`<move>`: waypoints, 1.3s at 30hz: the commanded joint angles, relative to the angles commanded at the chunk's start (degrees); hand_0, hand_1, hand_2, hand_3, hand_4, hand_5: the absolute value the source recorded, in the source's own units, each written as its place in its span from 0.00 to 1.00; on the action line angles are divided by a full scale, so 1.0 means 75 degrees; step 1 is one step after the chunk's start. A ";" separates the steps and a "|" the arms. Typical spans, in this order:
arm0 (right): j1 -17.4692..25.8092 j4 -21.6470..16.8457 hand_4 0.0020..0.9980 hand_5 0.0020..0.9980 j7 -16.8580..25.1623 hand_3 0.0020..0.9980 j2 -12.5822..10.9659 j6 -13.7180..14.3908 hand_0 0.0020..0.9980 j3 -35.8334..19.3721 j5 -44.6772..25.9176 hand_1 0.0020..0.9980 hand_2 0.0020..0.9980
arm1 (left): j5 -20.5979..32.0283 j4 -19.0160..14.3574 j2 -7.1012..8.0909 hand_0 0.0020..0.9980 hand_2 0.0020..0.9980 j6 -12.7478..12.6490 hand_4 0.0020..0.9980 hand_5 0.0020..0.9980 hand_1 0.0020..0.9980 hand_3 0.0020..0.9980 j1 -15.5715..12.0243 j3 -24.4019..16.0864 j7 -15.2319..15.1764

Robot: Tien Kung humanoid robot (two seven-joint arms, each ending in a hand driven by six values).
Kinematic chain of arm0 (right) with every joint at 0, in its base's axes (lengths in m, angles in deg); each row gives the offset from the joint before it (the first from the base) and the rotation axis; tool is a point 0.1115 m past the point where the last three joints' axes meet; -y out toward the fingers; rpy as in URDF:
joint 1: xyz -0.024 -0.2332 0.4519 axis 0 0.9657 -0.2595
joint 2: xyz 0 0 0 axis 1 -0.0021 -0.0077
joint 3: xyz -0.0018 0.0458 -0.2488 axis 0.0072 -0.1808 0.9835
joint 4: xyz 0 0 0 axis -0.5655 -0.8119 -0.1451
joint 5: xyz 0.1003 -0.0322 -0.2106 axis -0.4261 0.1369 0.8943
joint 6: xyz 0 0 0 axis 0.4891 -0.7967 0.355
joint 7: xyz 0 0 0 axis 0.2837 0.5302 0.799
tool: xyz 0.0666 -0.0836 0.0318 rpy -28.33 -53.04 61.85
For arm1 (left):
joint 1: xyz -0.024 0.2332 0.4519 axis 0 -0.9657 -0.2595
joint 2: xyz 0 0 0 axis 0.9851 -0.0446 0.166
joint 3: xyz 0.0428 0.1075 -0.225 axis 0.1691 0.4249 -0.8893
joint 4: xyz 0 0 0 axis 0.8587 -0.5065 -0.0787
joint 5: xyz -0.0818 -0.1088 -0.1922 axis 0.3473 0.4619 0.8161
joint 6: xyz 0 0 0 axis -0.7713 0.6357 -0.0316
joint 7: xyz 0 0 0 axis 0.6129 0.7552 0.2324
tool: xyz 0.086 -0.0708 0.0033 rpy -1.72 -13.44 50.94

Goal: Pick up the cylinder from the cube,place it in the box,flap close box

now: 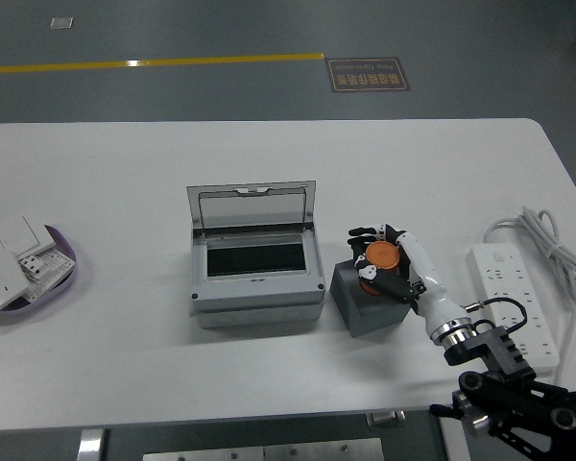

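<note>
While orange cylinder (381,254) sits atop grey cube (367,298), right hand (394,264) has fingers curled around it — pick-up step. Next, likely: lift clear, carry toward nine o'clock — open box (256,264), lid up.

You can count one white table (125,173). On it sits one gray box (256,257) with one lid, and the lid is up. There is one gray cube (365,305) and one orange cylinder (381,255). You see one robot hand (396,264), one white power strip (515,300), and one purple tray (65,252) holding a few white switch plates (14,257).
</note>
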 joint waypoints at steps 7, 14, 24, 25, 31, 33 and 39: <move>-0.0167 -0.0228 0.00 0.00 -0.0146 0.36 0.0306 0.0000 0.57 -0.0132 0.0453 0.53 0.50 | 0.0065 0.0019 -0.0067 0.59 0.60 -0.0029 0.68 0.22 0.62 0.62 -0.0123 0.0086 0.0032; -0.0972 -0.0507 0.00 0.00 -0.1166 0.34 0.0848 0.0000 0.56 0.0183 0.1616 0.51 0.48 | 0.0113 0.0021 -0.0099 0.59 0.60 -0.0050 0.68 0.22 0.62 0.62 -0.0173 0.0224 0.0064; -0.2500 -0.0581 0.00 0.00 -0.3895 0.27 0.1756 -0.1064 0.30 0.0590 0.4357 0.33 0.37 | 0.0164 0.0029 -0.0070 0.59 0.60 -0.0057 0.68 0.22 0.62 0.62 -0.0165 0.0330 0.0077; -0.2660 -0.0557 0.00 0.00 -0.4216 0.27 0.1818 -0.1269 0.20 0.0692 0.4678 0.28 0.33 | 0.0166 0.0027 -0.0064 0.59 0.60 -0.0055 0.68 0.22 0.62 0.62 -0.0157 0.0333 0.0076; -0.3316 -0.0313 0.00 0.00 -0.5960 0.33 0.2151 -0.2432 0.20 0.1127 0.6177 0.29 0.35 | 0.0218 0.0029 -0.0040 0.59 0.60 -0.0050 0.68 0.22 0.62 0.62 -0.0128 0.0432 0.0082; -0.3400 -0.0209 0.00 0.00 -0.6547 0.33 0.2246 -0.2762 0.20 0.1211 0.6582 0.29 0.35 | 0.0241 0.0030 -0.0037 0.59 0.60 -0.0050 0.68 0.22 0.62 0.62 -0.0122 0.0464 0.0084; -0.3509 0.0086 0.05 0.00 -0.7847 0.58 0.2394 -0.3170 0.41 0.1458 0.7448 0.47 0.56 | 0.0245 0.0024 -0.0033 0.59 0.60 -0.0041 0.68 0.22 0.62 0.62 -0.0093 0.0486 0.0087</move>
